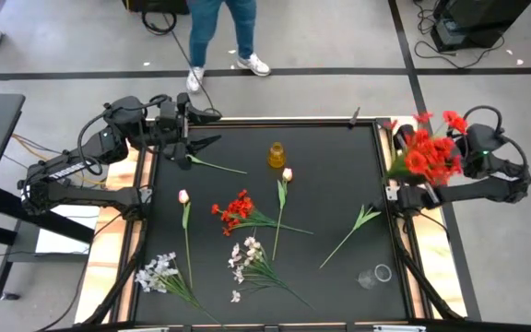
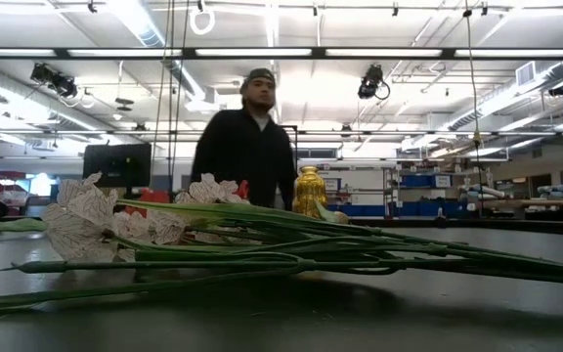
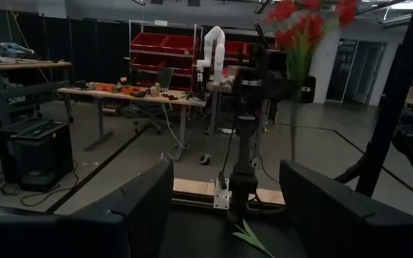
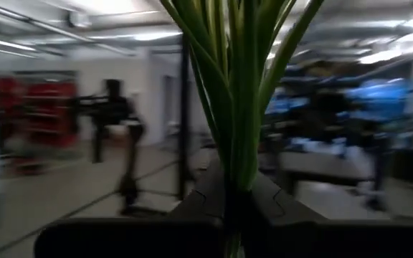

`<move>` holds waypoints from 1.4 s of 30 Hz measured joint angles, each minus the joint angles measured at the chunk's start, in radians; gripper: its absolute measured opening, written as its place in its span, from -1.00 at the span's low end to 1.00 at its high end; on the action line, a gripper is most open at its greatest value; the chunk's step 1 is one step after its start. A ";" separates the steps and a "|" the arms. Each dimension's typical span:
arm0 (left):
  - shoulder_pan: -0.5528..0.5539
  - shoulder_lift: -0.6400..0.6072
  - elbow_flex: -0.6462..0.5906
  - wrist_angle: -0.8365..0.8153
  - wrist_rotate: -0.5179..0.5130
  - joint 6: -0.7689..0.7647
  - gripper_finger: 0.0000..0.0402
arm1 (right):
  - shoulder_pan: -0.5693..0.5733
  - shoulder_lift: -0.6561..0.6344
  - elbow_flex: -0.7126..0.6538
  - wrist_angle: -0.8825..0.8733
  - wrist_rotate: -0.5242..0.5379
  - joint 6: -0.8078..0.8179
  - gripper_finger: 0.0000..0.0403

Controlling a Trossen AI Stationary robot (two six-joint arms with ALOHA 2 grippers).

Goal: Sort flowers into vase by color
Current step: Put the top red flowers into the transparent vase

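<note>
Here, starting at your left, the left hand (image 1: 194,140) sits at the far left corner of the dark worktop (image 1: 330,148), its fingers (image 3: 142,208) spread wide with nothing between them; a bare green stem (image 1: 218,167) lies just beside it. Along the left side you have a pink tulip bud (image 1: 183,196) on a long stem, and nearer the front edge a spray of small white blossoms (image 1: 158,273). Toward the middle lies a bunch of bright red blossoms (image 1: 235,210) with green leaves trailing right, and below it a second white spray (image 1: 247,258). Another pink tulip (image 1: 287,174) lies just right of the red bunch, its head pointing at a small amber vase (image 1: 276,155) that stands upright near the far edge. Further right, a leafy green stem (image 1: 353,231) lies at an angle, and a clear glass vase (image 1: 375,275) stands near the front right corner.

At the right edge, the right hand (image 4: 229,204) is clamped tight on the green stalks of a red flower bunch (image 1: 429,152), lifted above the worktop's rim.

The worktop is matte black with a pale wooden border. Beyond it a person (image 2: 248,142) in dark clothing stands on a grey floor, under bright ceiling lights.
</note>
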 joint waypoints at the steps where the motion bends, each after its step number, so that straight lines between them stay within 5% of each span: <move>1: 0.000 0.000 0.000 0.000 0.000 0.000 0.30 | 0.009 0.000 0.000 -0.002 -0.041 0.016 -0.89; 12: 0.000 0.000 0.000 0.000 0.000 0.000 0.30 | 0.201 0.031 -0.001 -0.073 -0.237 0.035 -0.89; 28: 0.000 0.000 0.000 0.000 0.000 0.000 0.30 | 0.812 0.245 -0.002 0.018 0.291 -0.086 -0.89; 35: 0.000 0.000 0.000 0.000 0.000 0.000 0.30 | 0.921 0.238 -0.002 0.015 0.317 -0.115 -0.89; 42: 0.000 0.000 0.000 0.000 0.000 0.000 0.30 | 0.957 0.128 -0.002 -0.051 0.207 -0.152 -0.89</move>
